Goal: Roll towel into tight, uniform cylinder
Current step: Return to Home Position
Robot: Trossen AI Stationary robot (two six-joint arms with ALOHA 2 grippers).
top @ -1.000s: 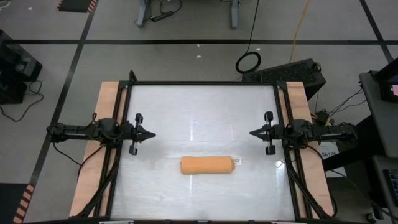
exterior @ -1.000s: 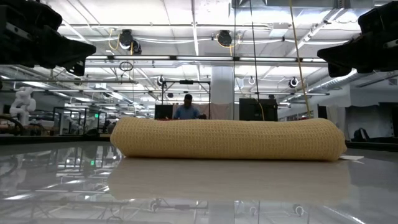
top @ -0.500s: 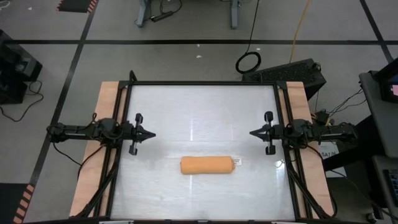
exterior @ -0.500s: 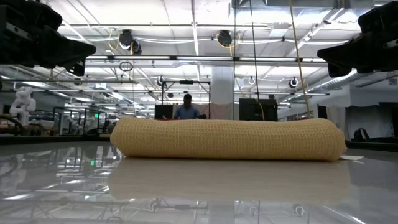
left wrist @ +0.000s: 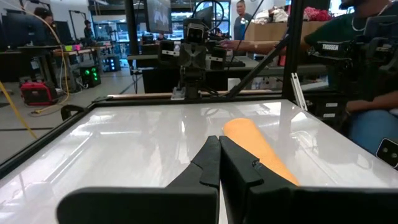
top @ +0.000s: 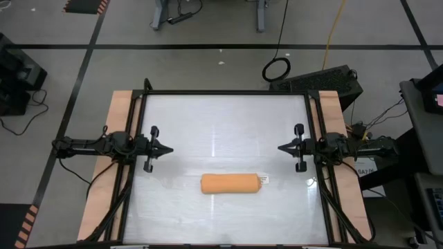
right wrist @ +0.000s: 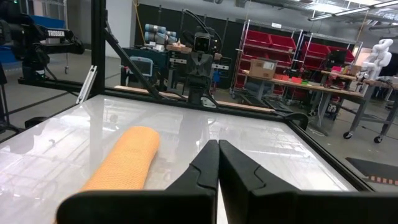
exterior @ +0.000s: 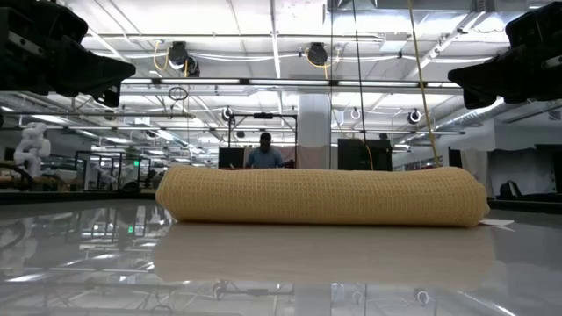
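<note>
The orange-tan towel (top: pixel 230 183) lies rolled up as a cylinder on the white table top, a little toward the near edge, its length running left to right; it shows also in the low view (exterior: pixel 320 195). A small white tag (top: pixel 264 180) sticks out at its right end. My left gripper (top: pixel 169 149) is shut at the table's left edge, above the surface and far from the towel (left wrist: pixel 258 149). My right gripper (top: pixel 280 148) is shut at the right edge, likewise apart from the towel (right wrist: pixel 121 160).
A black frame (top: pixel 225 93) borders the table, with wooden strips (top: pixel 114 117) along both sides. People sit at workstations beyond the table (left wrist: pixel 348 43).
</note>
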